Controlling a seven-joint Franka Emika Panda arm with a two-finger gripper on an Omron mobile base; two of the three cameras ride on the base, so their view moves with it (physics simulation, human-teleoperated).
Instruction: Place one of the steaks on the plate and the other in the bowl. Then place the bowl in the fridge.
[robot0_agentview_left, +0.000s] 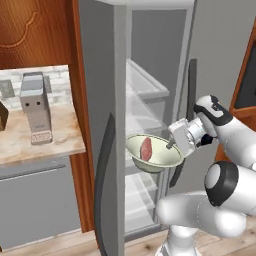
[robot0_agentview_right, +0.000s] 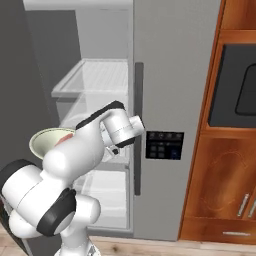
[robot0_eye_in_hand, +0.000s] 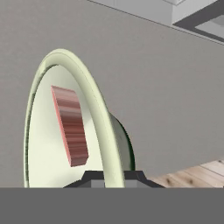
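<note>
Grip: my gripper (robot0_eye_in_hand: 114, 177) is clamped nearly closed on the bowl's (robot0_agentview_left: 161, 159) rim.
Bowl: upright, at the open fridge (robot0_agentview_left: 150, 50).
Steak (robot0_agentview_left: 146, 148): inside, long axis toward the shelves.

One bowl (robot0_agentview_left: 154, 154), pale greenish-white; one steak (robot0_agentview_left: 146, 148), deep red, lying inside it; one gripper (robot0_agentview_left: 171, 145) pinched on the bowl's rim; one fridge (robot0_agentview_left: 150, 65) with two doors, one swung open, one closed; two dark vertical handles (robot0_agentview_left: 190, 90); one dark dispenser panel (robot0_agentview_right: 164, 145); one grey appliance (robot0_agentview_left: 36, 107) on one counter (robot0_agentview_left: 20, 142); one dark built-in oven (robot0_agentview_right: 239, 85)
</note>
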